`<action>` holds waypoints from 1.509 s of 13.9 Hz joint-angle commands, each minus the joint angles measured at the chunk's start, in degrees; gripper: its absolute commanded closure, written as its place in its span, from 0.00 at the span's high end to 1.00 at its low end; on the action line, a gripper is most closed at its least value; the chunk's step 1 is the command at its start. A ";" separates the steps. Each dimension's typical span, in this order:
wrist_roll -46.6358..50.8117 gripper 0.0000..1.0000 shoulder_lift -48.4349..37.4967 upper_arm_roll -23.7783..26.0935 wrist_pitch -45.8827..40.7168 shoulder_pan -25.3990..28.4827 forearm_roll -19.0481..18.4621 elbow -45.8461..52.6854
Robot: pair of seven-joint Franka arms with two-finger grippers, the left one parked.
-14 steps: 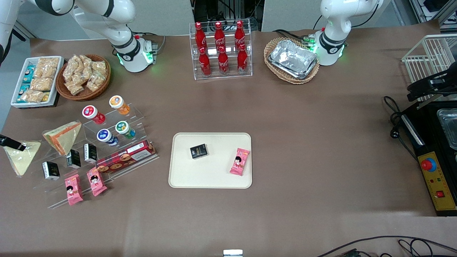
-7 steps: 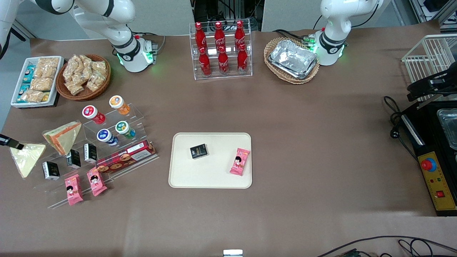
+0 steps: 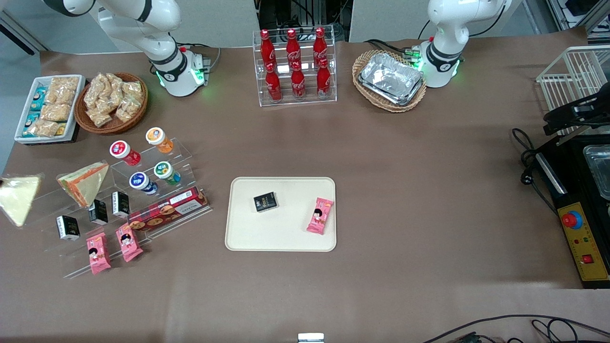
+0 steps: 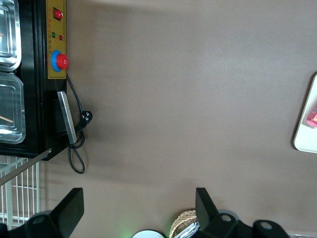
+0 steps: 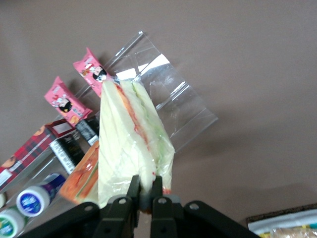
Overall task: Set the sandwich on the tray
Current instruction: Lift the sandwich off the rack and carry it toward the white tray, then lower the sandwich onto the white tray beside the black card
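The sandwich [image 3: 18, 197], a clear-wrapped pale cream triangle, hangs at the working arm's end of the table, beside the clear display stand [image 3: 119, 209]. In the right wrist view my gripper [image 5: 145, 191] is shut on the wrap at one corner of the sandwich [image 5: 129, 134] and holds it above the stand. The gripper itself is out of the front view. The cream-beige tray [image 3: 286, 240] lies mid-table, well apart from the sandwich; its edge shows in the left wrist view [image 4: 306, 124].
A black box [image 3: 265, 201] and a pink packet [image 3: 320, 216] lie on the tray. The stand holds a second sandwich with an orange-green edge [image 3: 86, 182], small bottles, black boxes, pink packets [image 5: 91, 72] and a red box. A cola rack [image 3: 294, 66] and a foil-tray basket [image 3: 390, 80] stand farther from the front camera.
The sandwich has risen and shifted toward the working arm's edge of the front view, a little farther from the front camera. The black gripper tip seen earlier has left that view.
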 commanded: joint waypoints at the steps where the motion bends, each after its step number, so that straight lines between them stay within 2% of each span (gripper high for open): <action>1: 5.38 0.00 -1.62 -0.56 -7.53 0.18 -1.18 5.80; 2: 9.24 0.00 -2.15 -0.21 -9.29 0.88 -2.23 6.94; 6: 30.14 0.00 -4.35 -0.12 -12.47 9.83 -3.47 7.48; 12: 59.32 0.00 -4.79 0.05 -12.83 25.12 -3.12 7.48; 15: 70.94 0.00 -4.44 0.05 -11.34 32.94 -2.69 7.31; 18: 84.37 0.00 -2.16 0.14 -4.94 40.59 -0.93 6.52; 21: 95.81 0.00 4.68 0.14 3.15 46.57 5.82 6.52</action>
